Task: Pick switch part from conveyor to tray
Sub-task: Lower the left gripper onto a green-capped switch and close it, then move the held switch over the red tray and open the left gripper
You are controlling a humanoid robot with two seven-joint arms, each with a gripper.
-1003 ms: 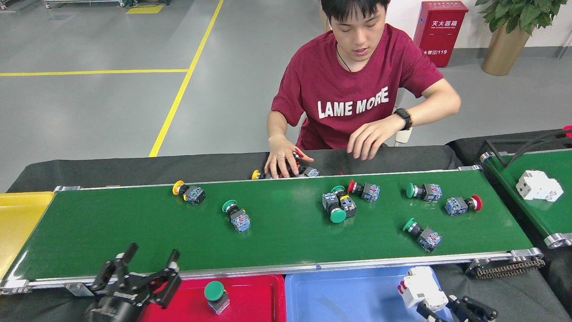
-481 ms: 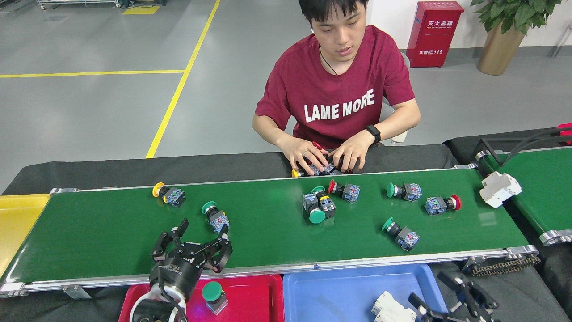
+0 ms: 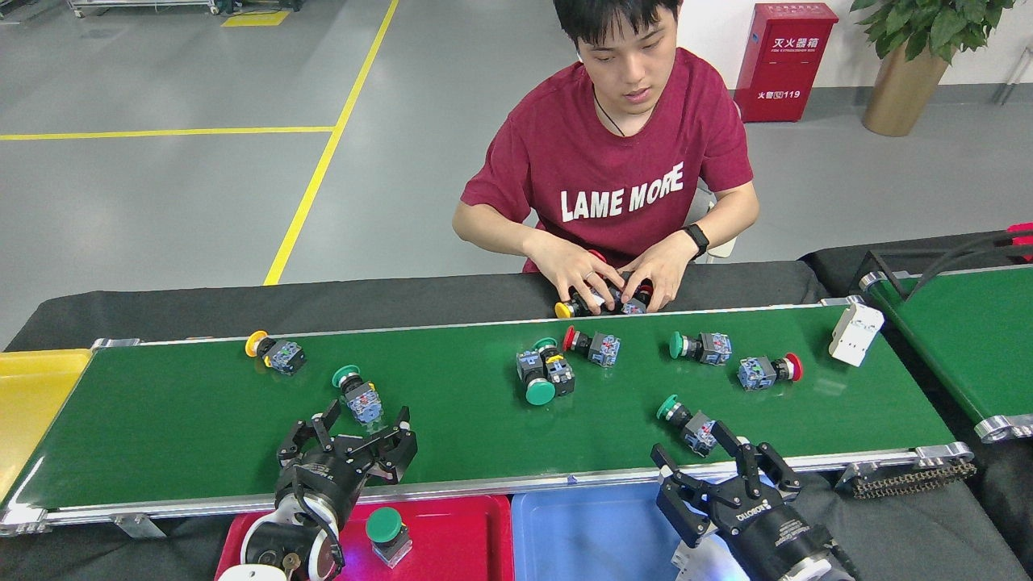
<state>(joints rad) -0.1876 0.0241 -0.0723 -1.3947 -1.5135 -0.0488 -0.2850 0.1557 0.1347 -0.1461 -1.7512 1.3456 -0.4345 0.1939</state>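
The conveyor runs across the view and carries several switch parts with coloured caps. My left gripper is open over the belt's near edge, just short of a green-capped switch part. My right gripper is open too, its fingers rising at the near rail right below another green-capped switch part. Near me, a red tray holds one green-capped switch part. Beside it is a blue tray, with a white part partly hidden under my right arm.
A person sits behind the belt, both hands on switch parts at the far rail. A white breaker lies at the belt's right end. A shorter green belt stands to the right and a yellow tray to the left.
The parts have drifted left on the belt. The white breaker came off the side belt onto the conveyor. My right gripper rose from the blue tray to the rail; my left swung right over the belt's edge.
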